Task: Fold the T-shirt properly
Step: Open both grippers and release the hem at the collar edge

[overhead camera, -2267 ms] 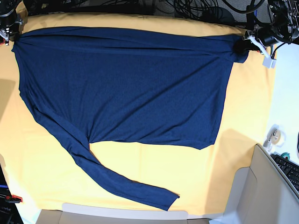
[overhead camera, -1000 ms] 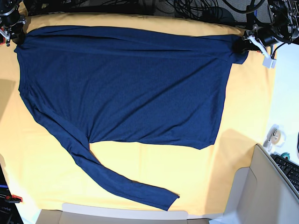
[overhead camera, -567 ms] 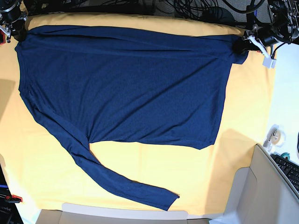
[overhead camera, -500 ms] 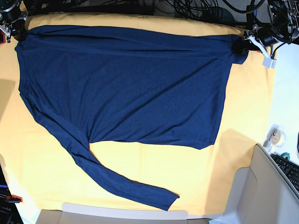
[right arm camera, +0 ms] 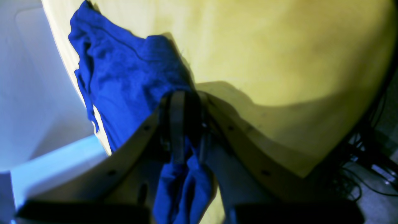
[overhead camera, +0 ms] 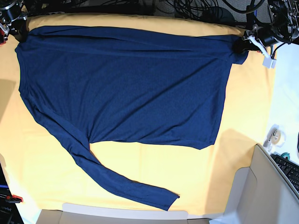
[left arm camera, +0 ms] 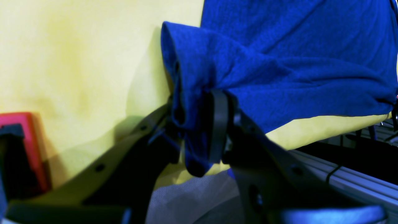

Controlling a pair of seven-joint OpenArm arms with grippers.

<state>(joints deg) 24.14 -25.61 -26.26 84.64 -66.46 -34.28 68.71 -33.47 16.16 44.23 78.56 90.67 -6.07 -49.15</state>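
The dark navy T-shirt lies spread across the yellow-orange table cloth, stretched taut along its far edge, with one long sleeve trailing toward the near side. My left gripper is shut on the shirt's far right corner; in the left wrist view its fingers pinch a bunched fold of blue fabric. My right gripper is shut on the far left corner; the right wrist view shows its pads clamping a fabric fold that hangs below the jaws.
A grey box or bin stands at the near right with a keyboard beside it. Cables run along the far table edge. A tape roll lies off the cloth on the right. A red block shows near the left gripper.
My right gripper has moved the shirt's far left corner a little to the right, inward. The left gripper has held still.
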